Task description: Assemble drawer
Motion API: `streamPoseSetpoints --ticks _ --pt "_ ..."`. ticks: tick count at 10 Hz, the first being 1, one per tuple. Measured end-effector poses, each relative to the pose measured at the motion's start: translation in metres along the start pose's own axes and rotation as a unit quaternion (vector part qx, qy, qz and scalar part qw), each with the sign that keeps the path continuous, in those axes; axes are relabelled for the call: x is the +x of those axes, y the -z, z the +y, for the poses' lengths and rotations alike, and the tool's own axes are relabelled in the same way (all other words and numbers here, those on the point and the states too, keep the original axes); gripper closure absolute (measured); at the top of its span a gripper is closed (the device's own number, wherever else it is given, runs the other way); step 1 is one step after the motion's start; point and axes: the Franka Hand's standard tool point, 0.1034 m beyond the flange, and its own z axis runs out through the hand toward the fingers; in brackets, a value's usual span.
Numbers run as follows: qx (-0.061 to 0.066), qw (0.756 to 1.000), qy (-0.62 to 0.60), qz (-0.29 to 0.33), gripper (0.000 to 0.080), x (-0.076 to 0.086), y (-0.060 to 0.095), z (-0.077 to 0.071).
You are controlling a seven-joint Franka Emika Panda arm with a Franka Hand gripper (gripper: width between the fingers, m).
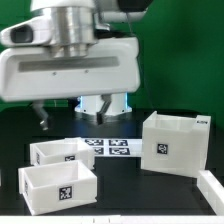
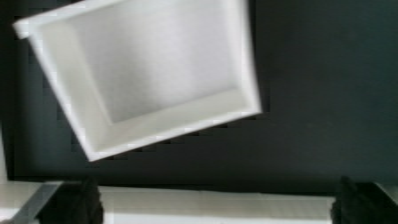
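Observation:
The drawer lies in three white parts on the black table. The tall square casing (image 1: 175, 142) stands at the exterior view's right. Two shallow open-top trays (image 1: 62, 152) (image 1: 58, 187) sit at the left, each with a square marker on its front. My gripper (image 1: 70, 110) hangs high above the trays, open and empty. In the wrist view one tray (image 2: 151, 80) shows from above, turned at an angle. My gripper (image 2: 217, 203) has its two dark fingertips (image 2: 71, 200) wide apart, with a white strip (image 2: 214, 200) of another part below them. I cannot tell which part that is.
The marker board (image 1: 110, 148) lies flat between the trays and the casing, in front of the arm's base (image 1: 105, 103). A white bar (image 1: 212, 190) lies at the front right edge of the exterior view.

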Motion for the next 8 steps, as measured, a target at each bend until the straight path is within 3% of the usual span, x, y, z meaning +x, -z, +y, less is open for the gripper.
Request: streamPoseSetpoints --ticks 2,5,6,8 --pt "0.004 0.996 -0.084 0.0 0.015 0.006 0.005 -0.018" --pt "0.008 0.987 -0.162 -0.001 0.015 0.005 0.004 -0.019" --pt "0.011 0.976 -0.219 -0.003 0.015 0.005 0.004 -0.022" --pt "0.02 0.93 -0.367 -0.031 0.015 -0.002 0.004 -0.035"
